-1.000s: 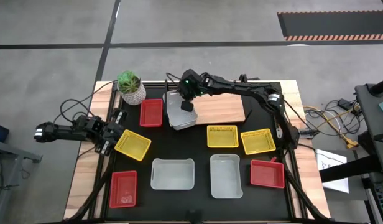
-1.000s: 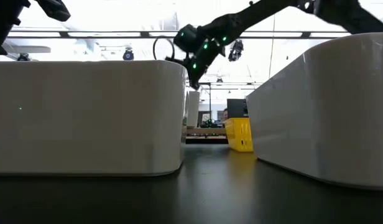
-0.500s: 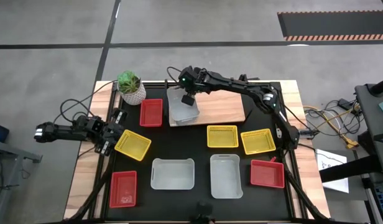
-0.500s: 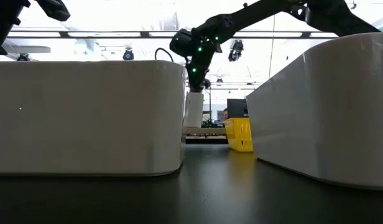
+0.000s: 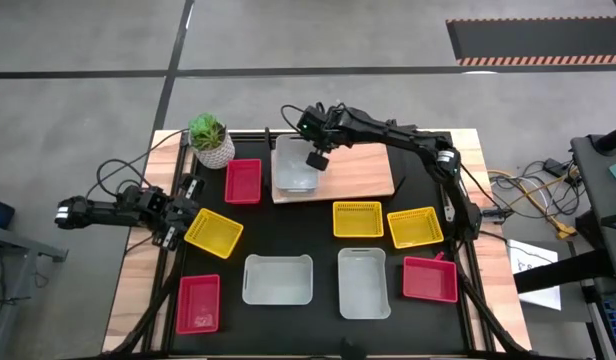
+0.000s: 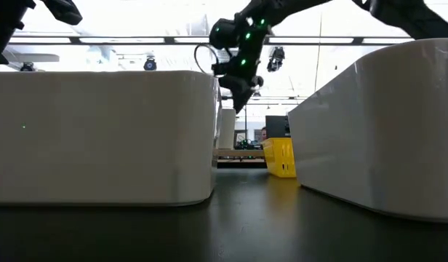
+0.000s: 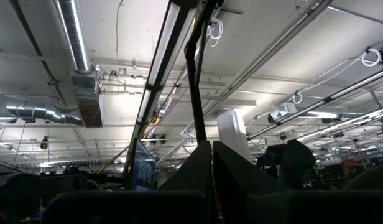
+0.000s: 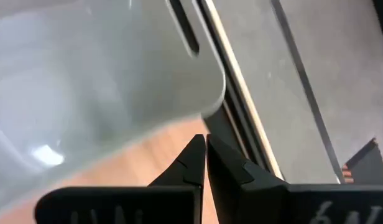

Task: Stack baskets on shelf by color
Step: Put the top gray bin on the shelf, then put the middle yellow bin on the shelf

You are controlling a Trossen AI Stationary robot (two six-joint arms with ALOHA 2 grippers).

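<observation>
Right hand (image 5: 315, 160), fingers pressed together and holding nothing, sits beside the grey-white basket (image 5: 293, 167) whose long axis crosses the shelf (image 5: 360, 172).

Three red baskets (image 5: 242, 180), three yellow mesh-walled baskets (image 5: 357, 218) and three pale grey-white baskets (image 5: 278, 279) are seen against a black table mat (image 5: 318, 245), with a light-brown wood-grain shelf (image 5: 358, 175) and a green plant (image 5: 207, 130) in a white pot.

Grey basket (image 5: 294, 167) on shelf (image 5: 356, 175), right gripper (image 5: 315, 160) seemingly above it
</observation>
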